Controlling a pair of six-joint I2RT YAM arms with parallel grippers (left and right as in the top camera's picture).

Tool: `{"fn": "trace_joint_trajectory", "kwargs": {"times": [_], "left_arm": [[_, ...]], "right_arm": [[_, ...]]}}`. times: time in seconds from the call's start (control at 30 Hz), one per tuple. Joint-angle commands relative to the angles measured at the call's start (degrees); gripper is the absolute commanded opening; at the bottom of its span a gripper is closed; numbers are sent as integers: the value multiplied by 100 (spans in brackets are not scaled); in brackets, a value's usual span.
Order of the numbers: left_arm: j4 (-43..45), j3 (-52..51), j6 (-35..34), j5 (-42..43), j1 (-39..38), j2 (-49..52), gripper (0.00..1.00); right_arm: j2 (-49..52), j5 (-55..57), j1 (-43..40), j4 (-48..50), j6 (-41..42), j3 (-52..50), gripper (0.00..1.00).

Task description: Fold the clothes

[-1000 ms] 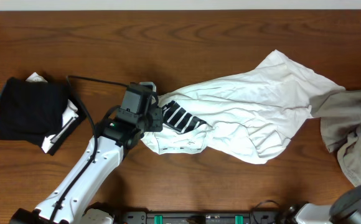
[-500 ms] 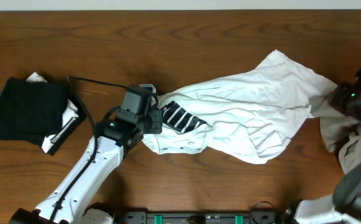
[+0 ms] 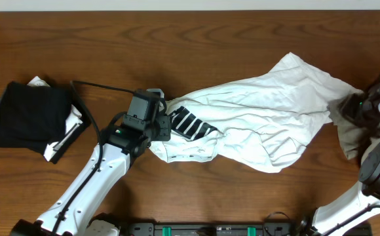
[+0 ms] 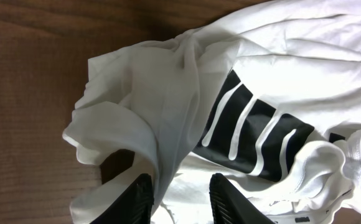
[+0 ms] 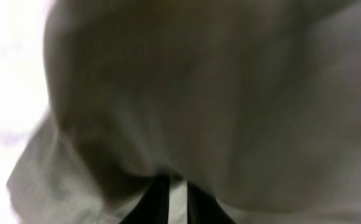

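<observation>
Barely begun: white T-shirt [image 3: 262, 124] sprawled crumpled across the middle of the table [image 3: 177, 39], no fold made. Left gripper [image 4: 179, 183] part open above its left edge (striped print [image 4: 255, 137] showing). Right gripper [image 5: 175, 190] nipped onto grey-beige garment [image 3: 348, 137] at far right. Flattening and folding all left.

Grey-beige garment [image 5: 230, 93] blurred close-up, right hand [image 5: 176, 194] sunk in it — overhead, left hand [image 3: 168, 124] tips above white T-shirt [image 3: 262, 121].
</observation>
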Motion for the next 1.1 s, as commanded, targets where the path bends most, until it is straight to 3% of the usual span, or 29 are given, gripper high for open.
{"fn": "trace_joint_trajectory", "kwargs": {"times": [0.0, 0.13, 0.37, 0.47, 0.6, 0.73, 0.87, 1.07], "left_arm": [[-31, 70, -11, 15, -2, 9, 34], [-33, 70, -9, 15, -2, 9, 42], [-33, 70, -9, 15, -2, 9, 43], [-33, 70, -9, 15, -2, 9, 43], [-33, 70, -9, 15, -2, 9, 43], [-52, 70, -9, 15, -2, 9, 43], [-120, 70, -9, 15, -2, 9, 43], [-118, 70, -11, 15, -2, 9, 43]], "right_arm": [[-15, 551, -306, 339, 315, 22, 12], [-15, 555, -647, 737, 269, 22, 17], [-15, 337, -1429, 981, 273, 22, 18], [-15, -1104, -1696, 1152, 177, 22, 19], [-17, -3331, -1735, 1338, -562, 74, 23], [-33, -4371, -1523, 1027, -1423, 107, 22], [-37, -4376, -1241, 302, -2339, 105, 20], [-31, -3088, -802, 55, -2258, 94, 20]]}}
